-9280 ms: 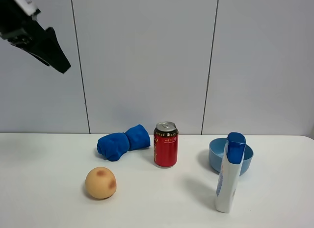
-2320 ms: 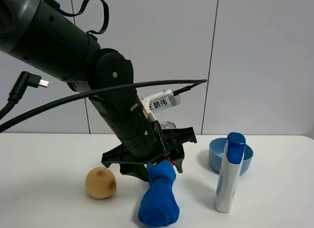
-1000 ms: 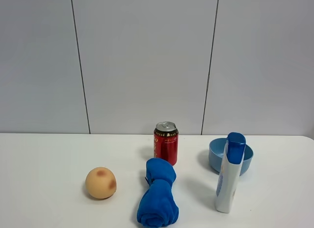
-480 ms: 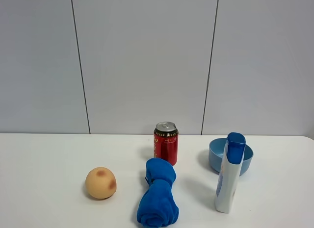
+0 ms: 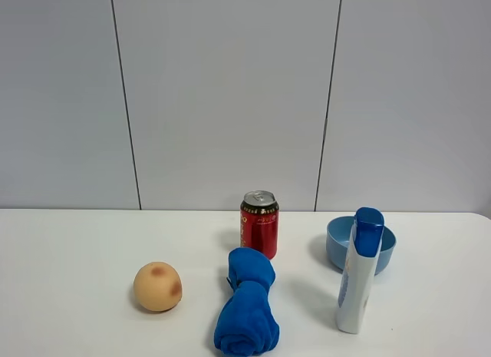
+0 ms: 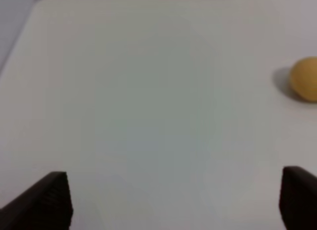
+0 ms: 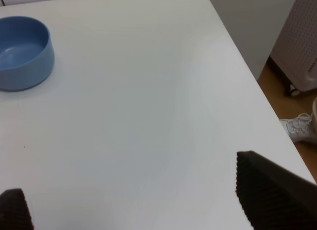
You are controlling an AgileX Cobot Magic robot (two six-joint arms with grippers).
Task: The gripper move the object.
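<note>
The bright-blue rolled towel (image 5: 247, 309) lies on the white table (image 5: 69, 318) in front of the red can (image 5: 259, 223), its long side running toward the front edge. No arm shows in the exterior high view. My left gripper (image 6: 173, 203) is open and empty over bare table, with its fingertips (image 6: 49, 200) far apart. My right gripper (image 7: 143, 200) is open and empty near the table's right edge. The towel is out of both wrist views.
A peach-coloured ball (image 5: 158, 286) sits left of the towel and also shows in the left wrist view (image 6: 304, 79). A light-blue bowl (image 5: 360, 243) stands behind a blue-capped white bottle (image 5: 359, 271) at the right. The bowl shows in the right wrist view (image 7: 22, 52). The floor (image 7: 297, 99) lies beyond the table's edge.
The towel moved from left of the can to in front of it, carried by the left arm. That arm has since left the exterior view. Nothing on the table moved in the last second.
</note>
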